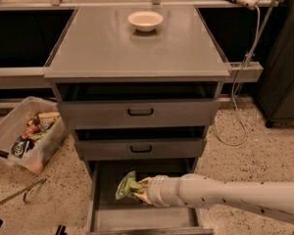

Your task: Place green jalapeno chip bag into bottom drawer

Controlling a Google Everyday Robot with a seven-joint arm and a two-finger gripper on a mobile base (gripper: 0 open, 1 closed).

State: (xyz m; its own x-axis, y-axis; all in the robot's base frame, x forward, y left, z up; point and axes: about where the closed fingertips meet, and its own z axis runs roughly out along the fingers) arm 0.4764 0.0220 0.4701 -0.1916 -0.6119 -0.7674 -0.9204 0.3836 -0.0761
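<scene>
The green jalapeno chip bag is a crinkled light-green bag held above the open bottom drawer, toward its left middle. My gripper reaches in from the right on a white arm and is shut on the bag's right edge. I cannot tell if the bag touches the drawer floor. The two upper drawers with black handles stand partly pulled out above it.
A white bowl sits at the back of the grey cabinet top. A clear bin of snacks lies on the speckled floor at left. A white cable hangs at the right. A dark cabinet stands far right.
</scene>
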